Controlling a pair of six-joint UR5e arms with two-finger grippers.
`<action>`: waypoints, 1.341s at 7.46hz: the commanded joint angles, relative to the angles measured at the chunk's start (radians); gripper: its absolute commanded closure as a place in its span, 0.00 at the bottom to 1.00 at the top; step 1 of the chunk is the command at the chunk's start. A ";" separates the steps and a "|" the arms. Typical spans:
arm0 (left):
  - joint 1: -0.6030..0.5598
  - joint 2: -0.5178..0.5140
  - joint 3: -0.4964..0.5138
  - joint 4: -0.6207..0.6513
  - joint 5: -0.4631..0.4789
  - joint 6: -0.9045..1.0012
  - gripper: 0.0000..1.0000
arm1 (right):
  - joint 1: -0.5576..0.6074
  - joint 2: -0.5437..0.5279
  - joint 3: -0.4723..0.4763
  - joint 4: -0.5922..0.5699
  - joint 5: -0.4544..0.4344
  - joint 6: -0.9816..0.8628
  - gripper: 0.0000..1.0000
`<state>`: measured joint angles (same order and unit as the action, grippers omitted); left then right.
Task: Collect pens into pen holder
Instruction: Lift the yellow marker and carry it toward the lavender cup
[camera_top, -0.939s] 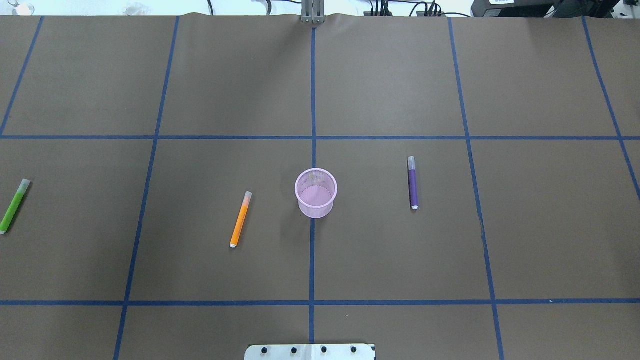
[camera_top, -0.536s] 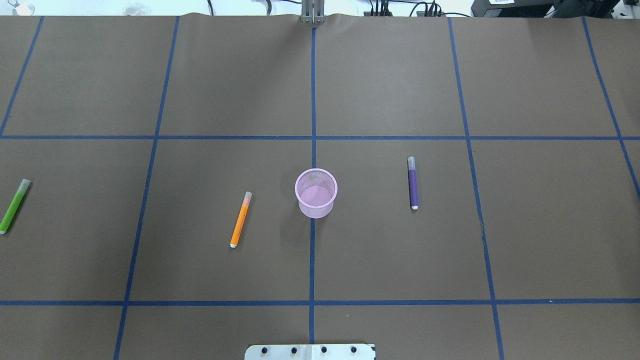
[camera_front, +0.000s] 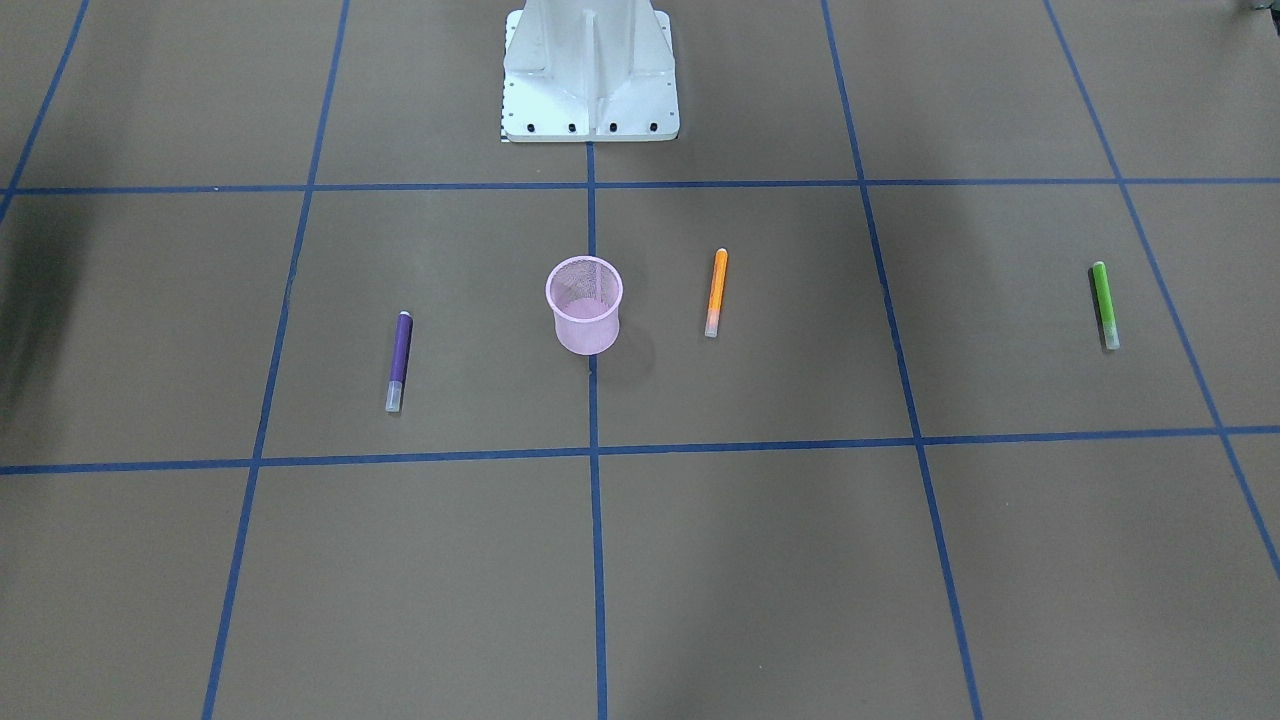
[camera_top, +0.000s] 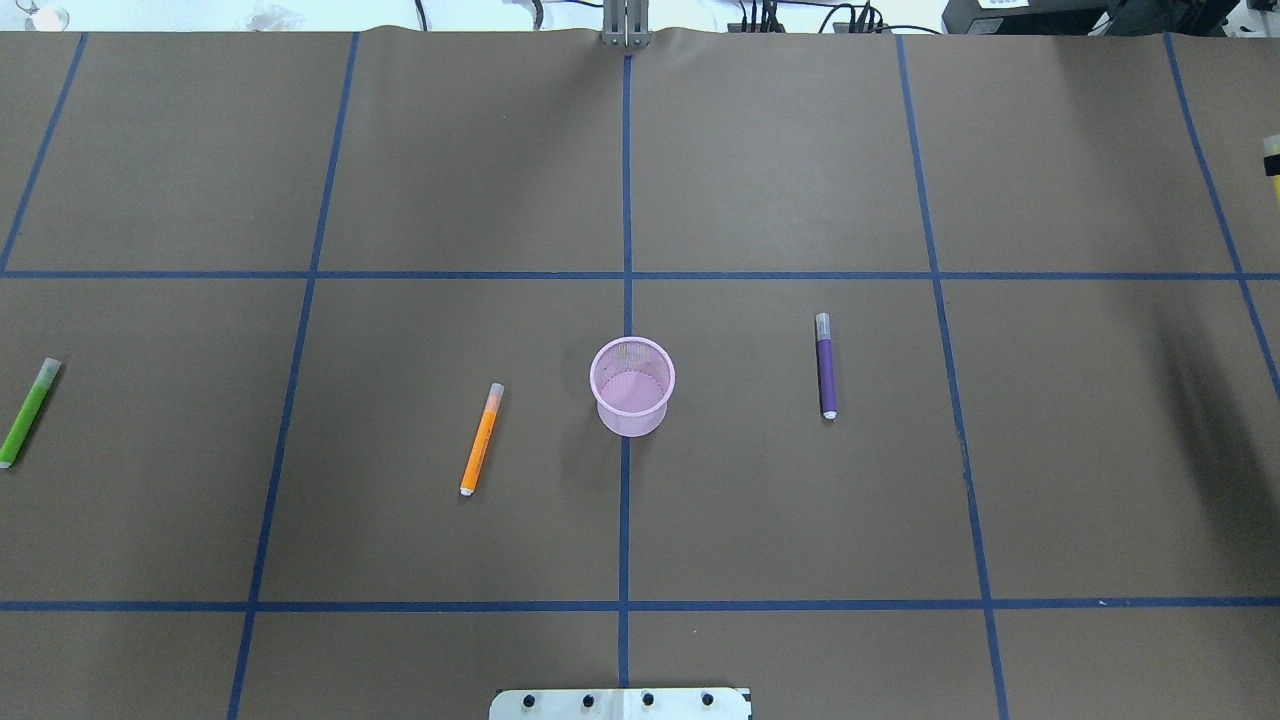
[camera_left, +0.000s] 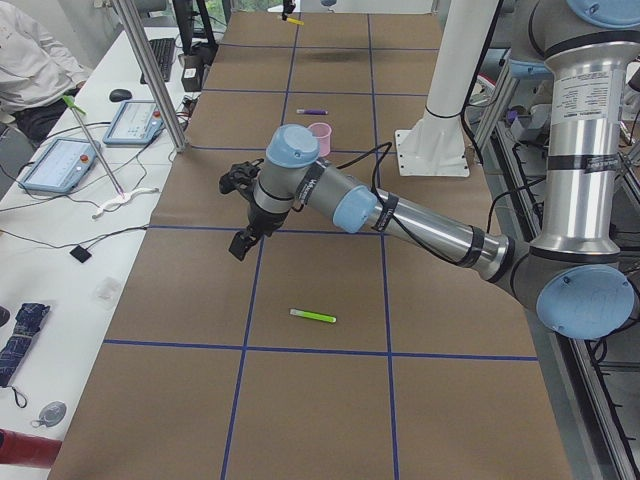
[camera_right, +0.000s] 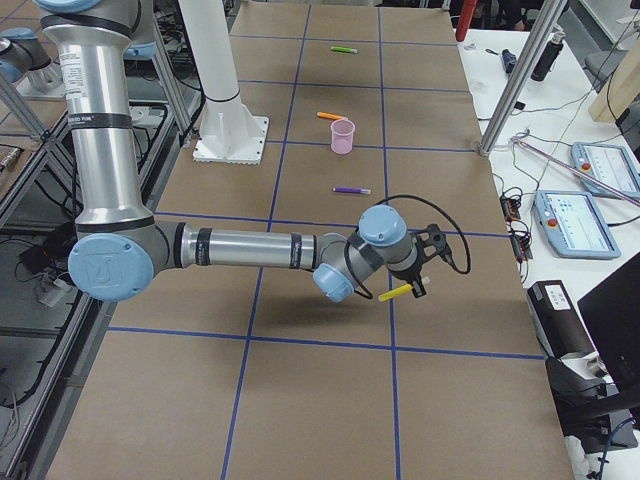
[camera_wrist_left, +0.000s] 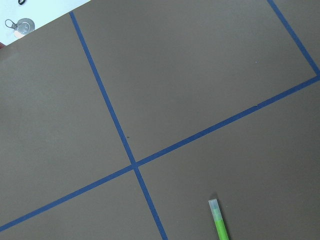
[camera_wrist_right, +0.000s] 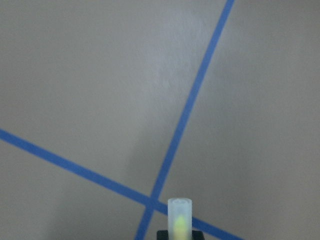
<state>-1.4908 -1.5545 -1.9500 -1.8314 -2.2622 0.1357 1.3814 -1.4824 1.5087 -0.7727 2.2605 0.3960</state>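
ok so the right pincer (camera_right: 412, 288) is hanging over the table (camera_top: 780, 520) and pinching the yellow pen (camera_right: 395, 292), whose frosty see-through cap (camera_wrist_right: 179, 216) is poking up at the bottom of the wrist cam. The table is wearing a matte brown sheet gridded with blue tape lines (camera_top: 625, 200). The pen holder (camera_top: 632, 386), a round, slightly tapered pink wire-mesh cup you can see straight through, is standing upright well apart from that pincer, off toward the left arm's side. The purple pen (camera_top: 826, 365) is lying flat between the right pincer and the cup, and the orange pen (camera_top: 481, 440) is lying near the cup on its far side from that pincer. Both are slim round sticks with pale caps. The left pincer (camera_left: 240, 245) is hovering, but I can't tell if it's spread or pressed together. The green pen (camera_left: 313, 316) is lying near it, lower down on the sheet. Print on the left arm's silver tube (camera_left: 585, 100) is looking too small to read.
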 joint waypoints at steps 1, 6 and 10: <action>0.073 -0.036 0.020 -0.066 0.000 -0.147 0.00 | -0.138 0.025 0.215 -0.002 -0.039 0.296 1.00; 0.124 -0.042 0.043 -0.126 0.000 -0.180 0.00 | -0.708 0.186 0.416 -0.002 -0.810 0.547 1.00; 0.126 -0.044 0.075 -0.128 0.000 -0.182 0.00 | -1.033 0.375 0.323 -0.003 -1.226 0.555 1.00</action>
<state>-1.3662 -1.5980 -1.8784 -1.9590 -2.2627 -0.0448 0.4314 -1.1648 1.8637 -0.7752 1.1335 0.9499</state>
